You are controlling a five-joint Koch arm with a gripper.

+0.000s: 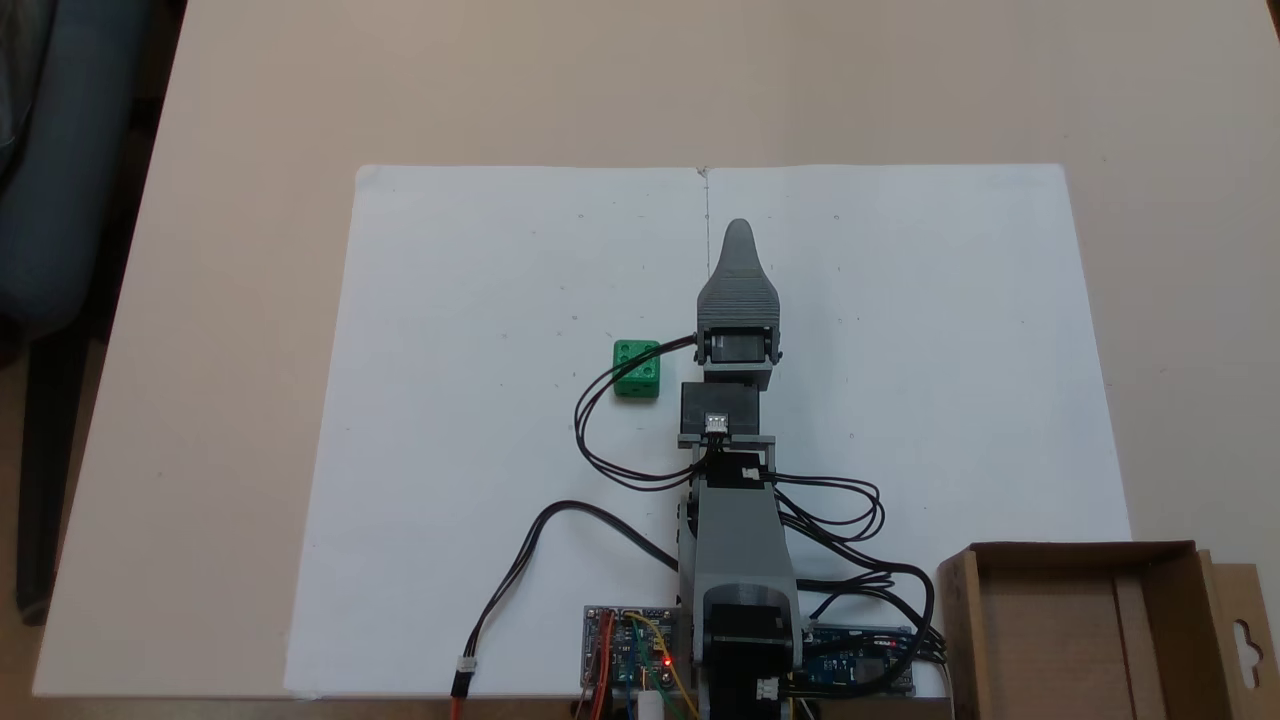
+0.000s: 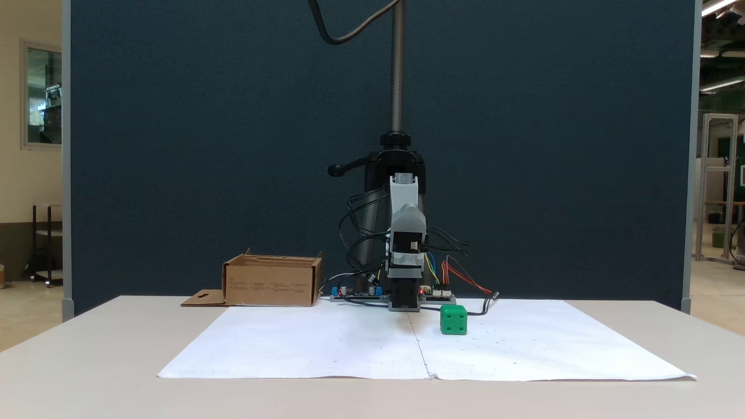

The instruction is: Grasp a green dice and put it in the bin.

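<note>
The green dice [image 1: 636,369] [image 2: 453,319] sits on the white paper, a small bright green cube with round pips. In the fixed view from above, it lies just left of the arm's wrist and behind the gripper [image 1: 739,235] tip; a black cable runs past it. The grey gripper [image 2: 404,307] is held up over the paper's centre line with nothing in it. Only one tapered jaw shows, so its state is unclear. The bin [image 1: 958,620] [image 2: 272,282], a brown cardboard box with a hang-tab, stands beside the arm's base with nothing inside that I can see.
White paper sheets [image 1: 480,300] cover the middle of the beige table [image 1: 250,100]. Circuit boards [image 1: 625,650] and looping black cables [image 1: 600,460] crowd the arm's base. A dark blue partition [image 2: 174,145] and a metal stand pole [image 2: 397,64] rise behind the arm.
</note>
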